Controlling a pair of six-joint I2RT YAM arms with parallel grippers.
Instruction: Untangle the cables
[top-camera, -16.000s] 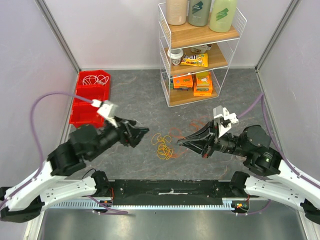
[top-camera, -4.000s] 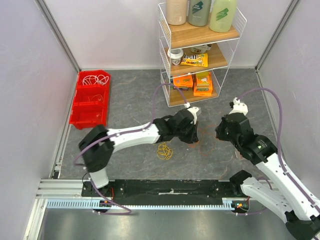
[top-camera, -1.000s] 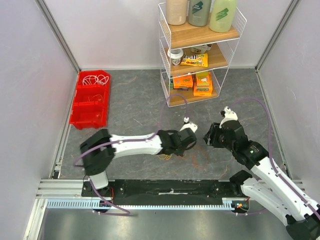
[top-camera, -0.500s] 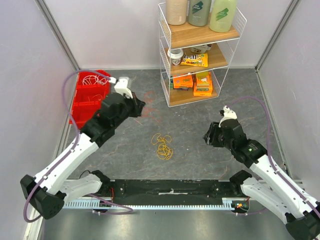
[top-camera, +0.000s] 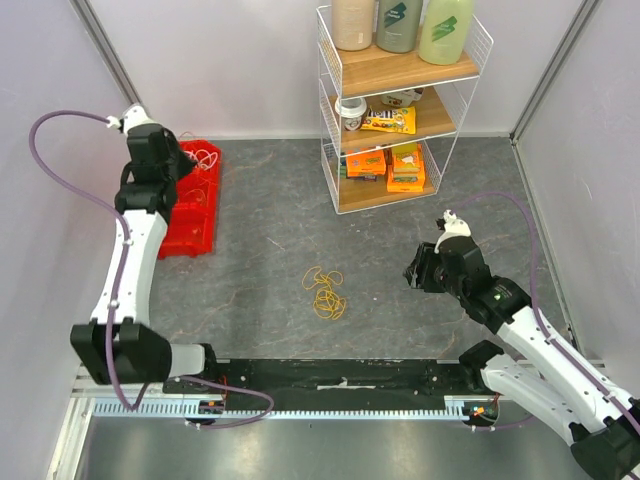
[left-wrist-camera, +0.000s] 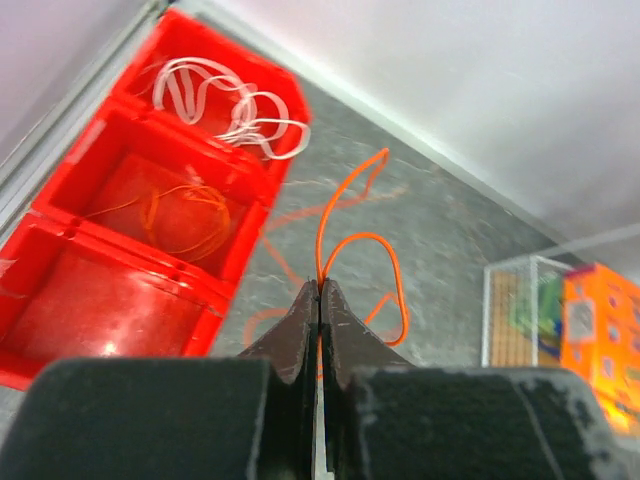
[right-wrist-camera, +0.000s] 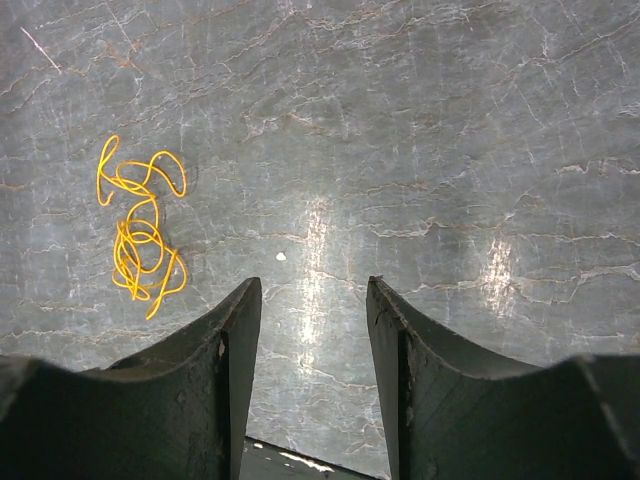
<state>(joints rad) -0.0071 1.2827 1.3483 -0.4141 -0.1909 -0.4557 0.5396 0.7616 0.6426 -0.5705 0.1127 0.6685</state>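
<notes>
A yellow cable (right-wrist-camera: 140, 230) is seen in a small loose tangle on the desk (top-camera: 260, 210). An orange cable (left-wrist-camera: 360, 240) is pinched in the closed left hand (left-wrist-camera: 320, 290), with its loops trailing past the fingertips beside the red bin (left-wrist-camera: 100, 300). A white coil (left-wrist-camera: 225, 100) is laid in the bin's far compartment, and a thin orange coil (left-wrist-camera: 175, 215) in the middle one.

Two YAM arms, white and black

Detail: left arm (top-camera: 128, 262) and right arm (top-camera: 545, 345) have white link shells, black joint housings and a looping purple cable (top-camera: 70, 113) each; left gripper (left-wrist-camera: 320, 292) and right gripper (right-wrist-camera: 312, 300) have dark tapered fingers (right-wrist-camera: 225, 370).
</notes>
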